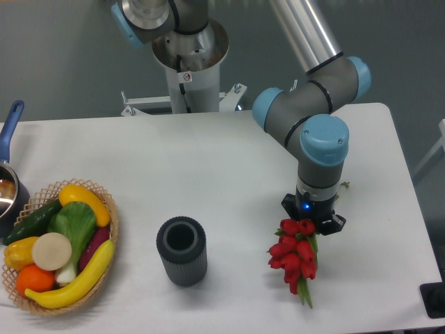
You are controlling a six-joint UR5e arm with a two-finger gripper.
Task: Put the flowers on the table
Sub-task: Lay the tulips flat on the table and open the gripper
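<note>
The flowers (295, 255), a bunch of red tulip buds with green leaves, lie low over the white table (229, 167) at the front right. The buds point toward the front edge, and a green tip shows past them. My gripper (312, 217) points straight down right over the stem end of the bunch. The wrist hides its fingers, so I cannot see whether they are closed on the stems. A small bit of green (345, 185) shows on the far side of the gripper. I cannot tell whether the bunch rests on the table or hangs just above it.
A dark ribbed vase (181, 250) stands upright and empty at the front middle. A wicker basket (110, 209) of fruit and vegetables sits at the front left. A pot with a blue handle (10, 125) is at the left edge. The arm's base (189, 62) stands behind the table.
</note>
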